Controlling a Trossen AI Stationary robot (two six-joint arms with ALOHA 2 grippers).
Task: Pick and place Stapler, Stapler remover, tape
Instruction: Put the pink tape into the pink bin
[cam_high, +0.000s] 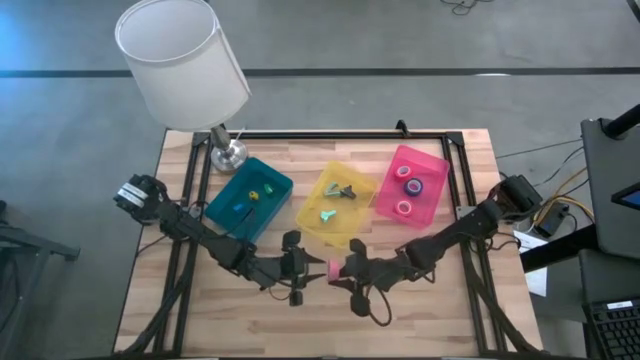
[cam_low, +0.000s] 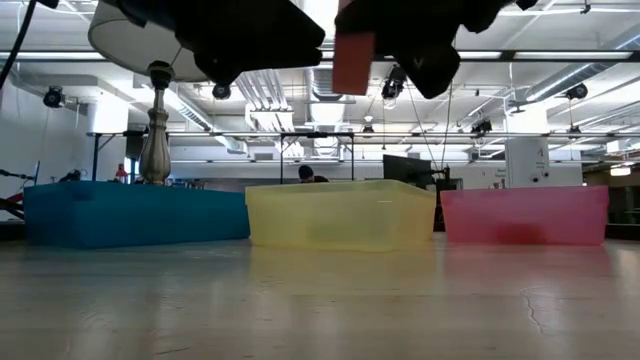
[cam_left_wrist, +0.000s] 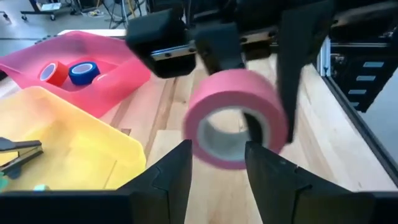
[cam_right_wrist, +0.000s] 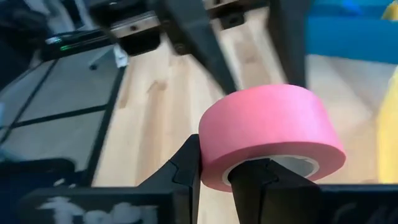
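Note:
A pink tape roll (cam_high: 333, 270) hangs in the air over the table's near middle, seen high above the tabletop in the low view (cam_low: 352, 60). My right gripper (cam_right_wrist: 221, 163) is shut on it. My left gripper (cam_left_wrist: 217, 155) is open, facing the roll from the left, with its fingers close in front of it; I see no touch. A red roll (cam_left_wrist: 55, 73) and a blue roll (cam_left_wrist: 84, 71) lie flat in the pink bin (cam_high: 432, 190). My right gripper pinches the pink roll's wall (cam_right_wrist: 214, 155), with one finger (cam_right_wrist: 258, 180) inside the open centre and the other finger (cam_right_wrist: 186, 168) outside. It comes level from the table's right. The roll is lifted clear, its hole facing my left gripper.
Three bins stand in a row at mid-table: blue (cam_high: 275, 205), yellow (cam_high: 310, 225) and pink. Small tools lie in the blue and yellow ones. A lamp (cam_high: 180, 60) stands at the far left corner. Bare wood lies near the arms.

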